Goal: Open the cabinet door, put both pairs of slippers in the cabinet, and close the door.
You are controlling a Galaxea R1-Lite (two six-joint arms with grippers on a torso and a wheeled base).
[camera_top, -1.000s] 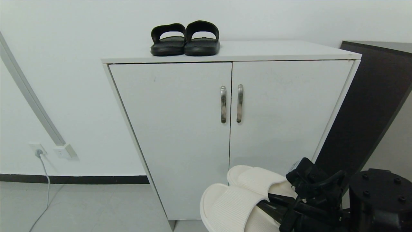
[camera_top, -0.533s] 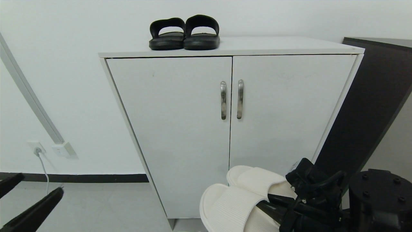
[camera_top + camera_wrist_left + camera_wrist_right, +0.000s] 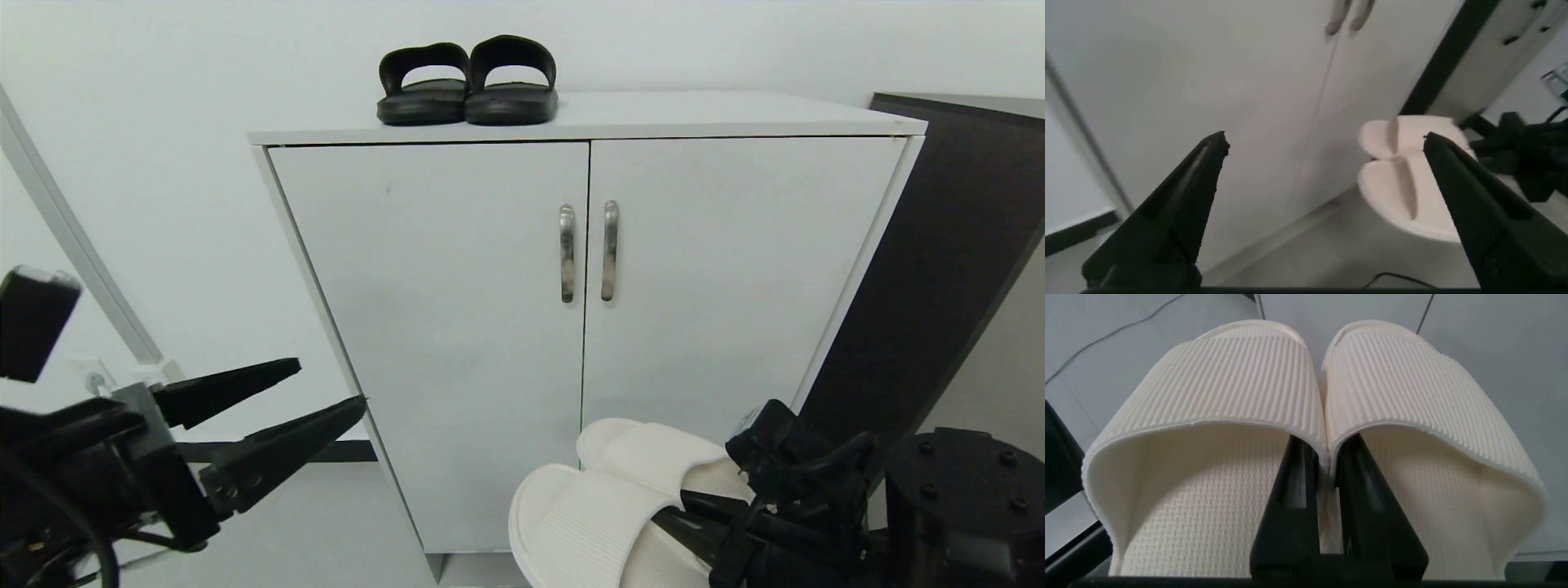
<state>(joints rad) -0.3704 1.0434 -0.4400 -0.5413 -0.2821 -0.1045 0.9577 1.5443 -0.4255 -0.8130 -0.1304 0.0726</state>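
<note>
white slippers [image 3: 620,498]: one pair, two shoes side by side; carried by the right gripper [image 3: 1328,482], whose fingers are clenched on the pair's two adjoining inner walls; toes point away from it, toward the cabinet
black slippers [image 3: 467,82]: one pair, two shoes; on the cabinet's top, well above and ahead of both grippers
cabinet [image 3: 457,343]: one; two doors, both shut; two upright metal handles [image 3: 566,253] flank the seam, above and well apart from either gripper
left gripper [image 3: 331,382]: spread wide, holding nothing; the cabinet's left front edge lies just ahead of it
progress: by my reading, barely begun; one pair is in hand; opening a door, stowing both pairs and closing are all left
</note>
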